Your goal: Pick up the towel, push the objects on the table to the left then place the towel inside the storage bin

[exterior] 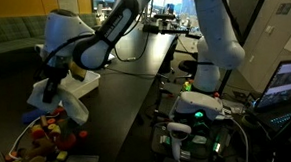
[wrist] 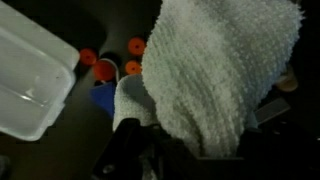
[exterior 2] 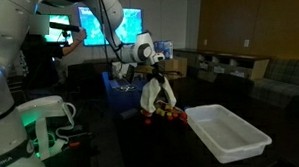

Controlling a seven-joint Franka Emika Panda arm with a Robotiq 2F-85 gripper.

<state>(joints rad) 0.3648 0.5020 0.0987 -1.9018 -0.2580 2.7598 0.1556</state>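
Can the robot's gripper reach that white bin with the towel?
Probably yes. The gripper holds the towel above the toys, and the open bin sits close beside them with nothing standing between.

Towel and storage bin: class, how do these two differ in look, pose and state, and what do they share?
The towel hangs from the gripper; the storage bin sits flat on the table. The towel is soft, nubbly and crumpled; the storage bin is rigid and smooth. Both are white.
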